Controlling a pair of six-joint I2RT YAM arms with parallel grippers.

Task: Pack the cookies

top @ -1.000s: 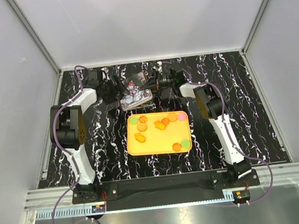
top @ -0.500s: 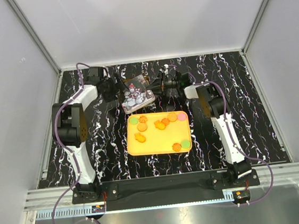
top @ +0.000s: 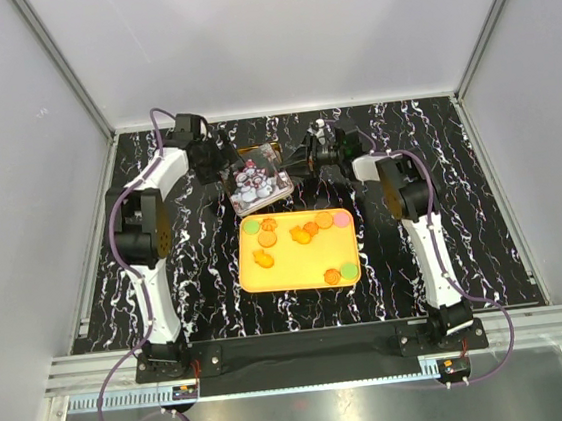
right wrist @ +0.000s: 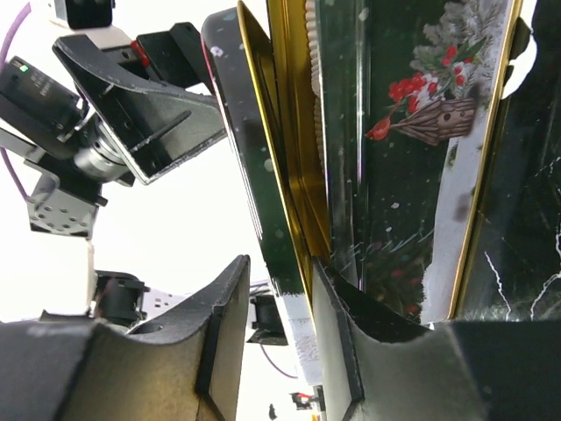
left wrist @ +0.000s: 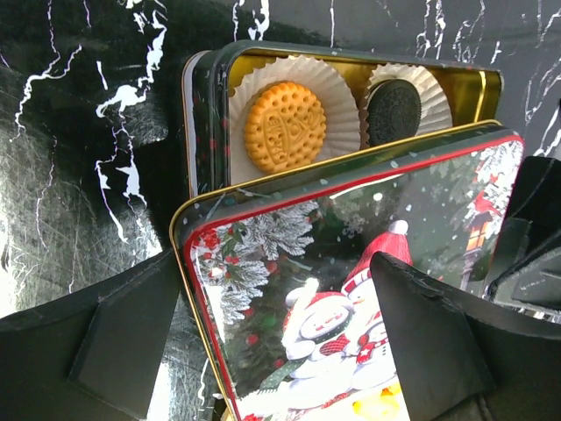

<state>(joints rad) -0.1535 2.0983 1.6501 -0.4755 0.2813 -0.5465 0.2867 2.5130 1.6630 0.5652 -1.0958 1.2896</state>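
Observation:
The cookies (top: 267,239), in orange, green and pink, lie loose on an orange tray (top: 299,281). Behind it is a Christmas tin (top: 257,154) with its snowman lid (top: 255,183) slid partly off. In the left wrist view an orange cookie (left wrist: 285,125) and a black cookie (left wrist: 393,112) sit in white liners in the tin. My left gripper (left wrist: 276,263) is open wide over the lid (left wrist: 289,289). It is left of the tin from above (top: 228,166). My right gripper (right wrist: 280,263), right of the tin (top: 296,164), straddles the lid's edge, nearly shut.
The tray takes up the middle of the black marbled table (top: 462,212). Grey walls close it in at the back and sides. The left arm (right wrist: 131,96) shows close beyond the tin in the right wrist view. The lid (right wrist: 412,132) stands left of the tin wall there.
The left gripper has moved a little toward the back, and the right one to the right. The lid now sits further off, so the gold inside of the tin shows at the far side.

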